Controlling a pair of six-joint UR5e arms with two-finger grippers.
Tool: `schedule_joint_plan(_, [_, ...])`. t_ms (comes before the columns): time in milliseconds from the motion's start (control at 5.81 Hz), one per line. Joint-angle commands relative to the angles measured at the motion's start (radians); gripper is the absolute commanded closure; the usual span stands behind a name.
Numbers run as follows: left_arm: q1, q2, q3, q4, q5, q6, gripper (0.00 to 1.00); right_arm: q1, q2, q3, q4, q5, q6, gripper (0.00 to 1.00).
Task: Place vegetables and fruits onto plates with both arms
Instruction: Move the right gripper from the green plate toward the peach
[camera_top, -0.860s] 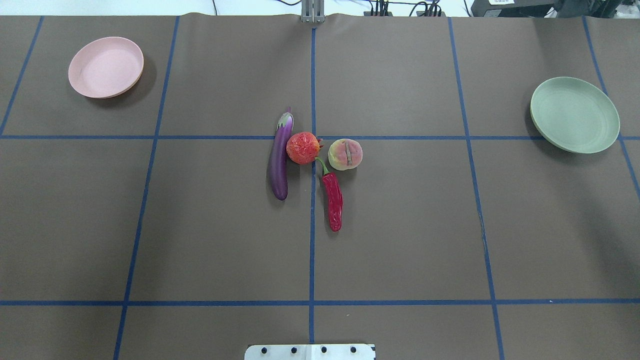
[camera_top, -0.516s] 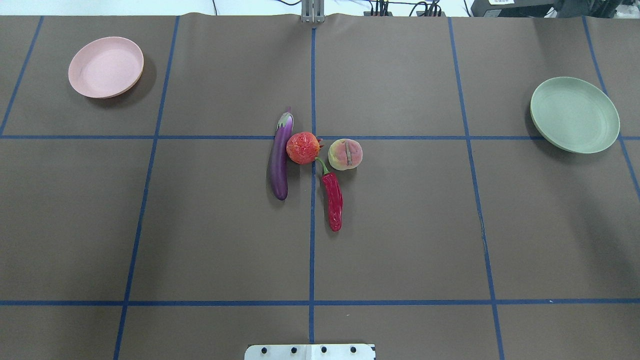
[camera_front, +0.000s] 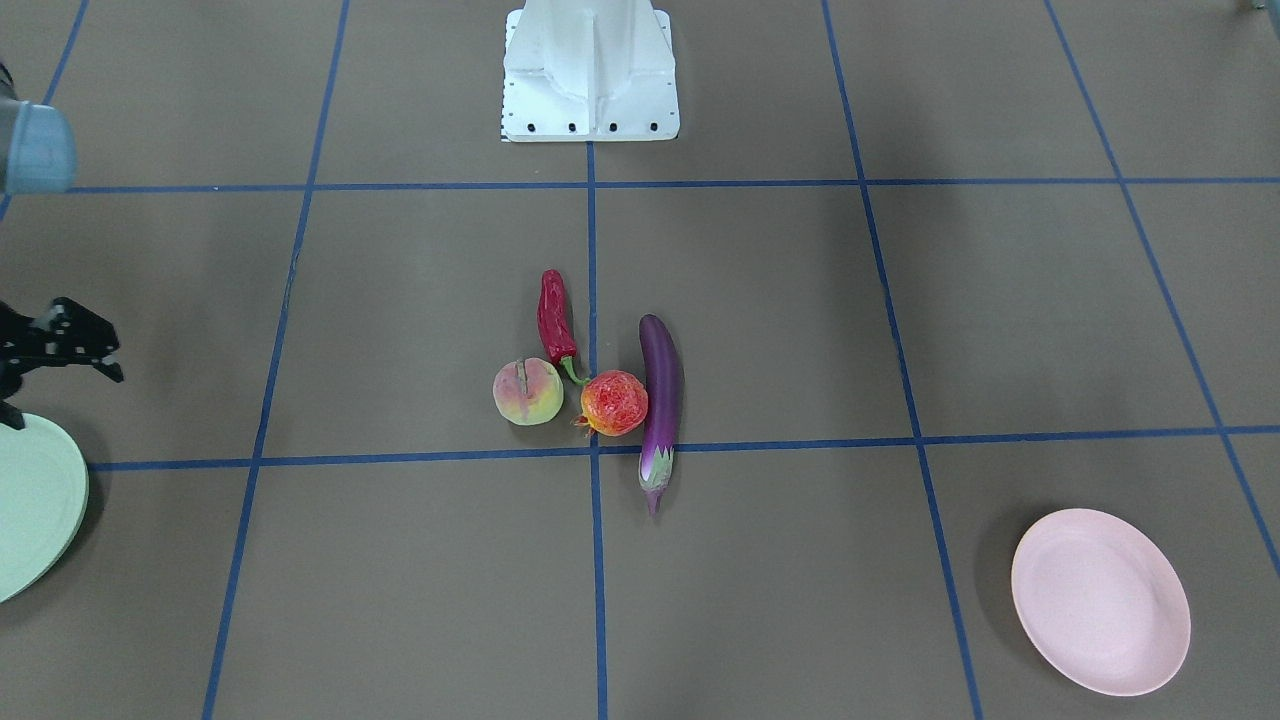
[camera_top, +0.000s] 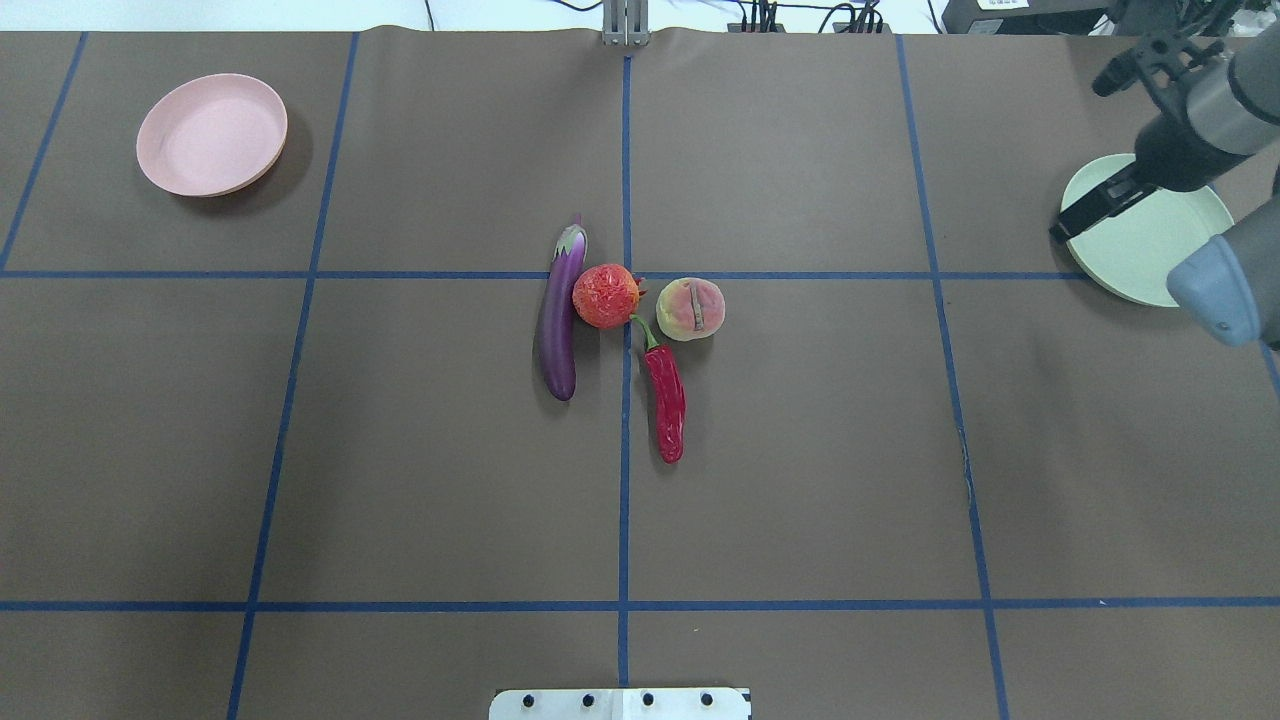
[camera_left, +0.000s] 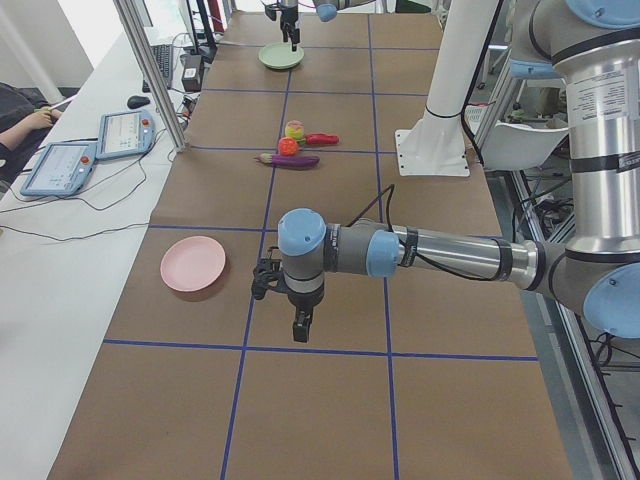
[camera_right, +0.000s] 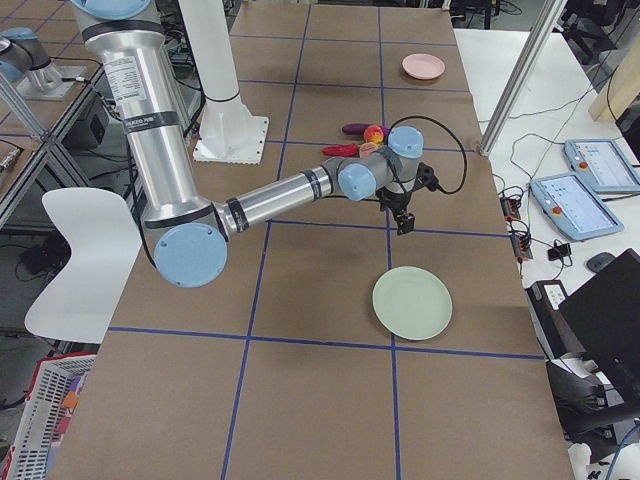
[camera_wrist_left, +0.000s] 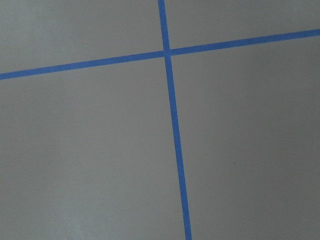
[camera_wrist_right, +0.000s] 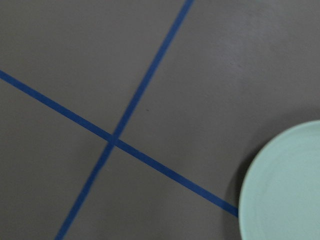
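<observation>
All four pieces lie clustered mid-table by a crossing of blue tape, none on a plate. The eggplant runs lengthwise and touches the pomegranate. The peach sits just beside the pomegranate on its other side. The chili lies nearer me, green stem reaching up between the two fruits. My right gripper hangs raised at the mint plate, by the rim facing the produce, well apart from the cluster and touching nothing. The fingers read as one dark bar, but they are wide open. My left gripper points down over bare table near the pink plate, likewise well apart from the produce. Only the side camera shows it, so its opening cannot be judged. My wrist cameras give only tape lines and, on the right, a slice of mint plate.
</observation>
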Motion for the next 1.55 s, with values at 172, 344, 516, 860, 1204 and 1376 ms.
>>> schedule_joint_plan(172, [0.003,0.000,0.000,0.001,-0.002,0.000,0.00,-0.300,0.336,-0.101,0.003,-0.223,0.536,0.01])
schedule_joint_plan(344, [0.010,0.000,0.008,0.001,-0.002,0.000,0.00,-0.365,0.465,-0.223,0.001,-0.278,0.693,0.01])
schedule_joint_plan(516, [0.018,0.000,0.008,0.001,-0.002,0.000,0.00,-0.398,0.529,-0.290,0.003,-0.317,0.754,0.01])
schedule_joint_plan(860, [0.020,0.000,0.009,0.001,-0.002,-0.001,0.00,-0.445,0.519,-0.294,0.003,-0.378,0.740,0.01])
schedule_joint_plan(1204, [0.020,0.000,0.009,-0.001,-0.002,0.000,0.00,-0.456,0.483,-0.294,0.003,-0.417,0.681,0.01])
schedule_joint_plan(1376, [0.020,0.000,0.009,0.001,-0.002,0.000,0.00,-0.464,0.474,-0.295,0.004,-0.420,0.668,0.01])
